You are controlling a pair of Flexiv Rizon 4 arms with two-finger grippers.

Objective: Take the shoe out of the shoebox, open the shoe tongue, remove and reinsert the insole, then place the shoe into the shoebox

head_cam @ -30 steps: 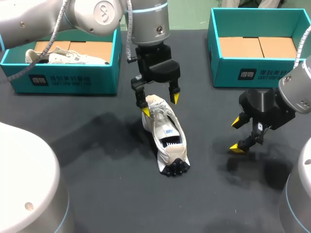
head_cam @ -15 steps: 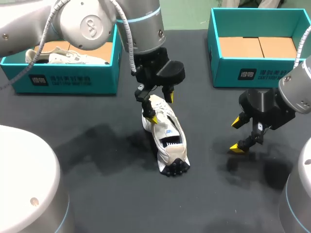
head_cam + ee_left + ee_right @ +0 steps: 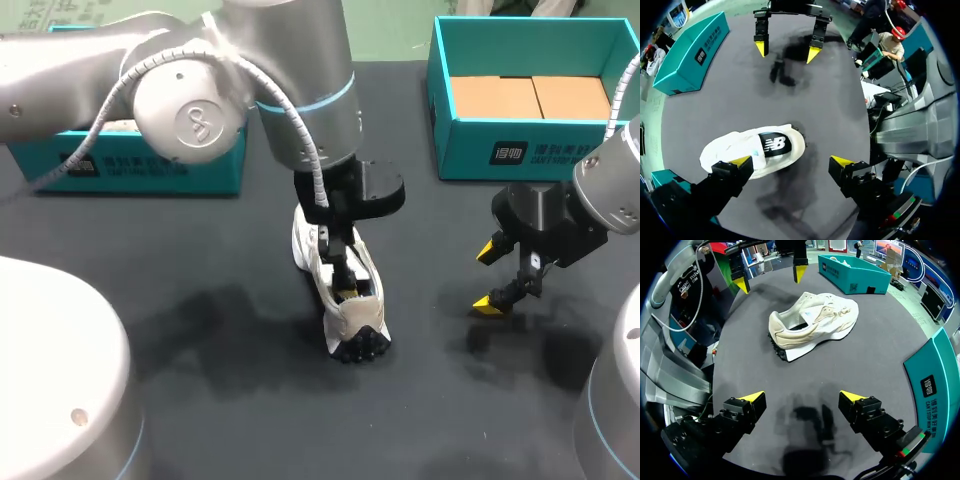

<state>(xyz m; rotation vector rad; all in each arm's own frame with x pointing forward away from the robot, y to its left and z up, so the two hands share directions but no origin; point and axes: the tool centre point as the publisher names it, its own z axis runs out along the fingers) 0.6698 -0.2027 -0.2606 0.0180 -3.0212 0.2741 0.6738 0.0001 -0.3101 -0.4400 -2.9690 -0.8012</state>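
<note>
A cream running shoe (image 3: 345, 300) with a black sole lies on the dark table at its middle, heel toward the front edge. My left gripper (image 3: 346, 285) hangs straight above its opening, fingers open. In the left wrist view the shoe (image 3: 757, 150) lies beneath one fingertip (image 3: 741, 161), while the other stands over bare table; the left gripper (image 3: 792, 161) holds nothing. My right gripper (image 3: 490, 278) hovers open to the right of the shoe, apart from it. From the right gripper (image 3: 803, 397) the shoe (image 3: 812, 322) lies ahead on its sole.
One teal shoebox (image 3: 150, 165) stands at the back left, largely hidden by my left arm; another shoe lies in that box (image 3: 852, 272). A second teal shoebox (image 3: 530, 155), with a cardboard bottom, stands at the back right.
My left arm has swung forward and down over the shoe, turning its wrist so the fingers point into the shoe's opening. The right arm and the shoe have stayed put.
</note>
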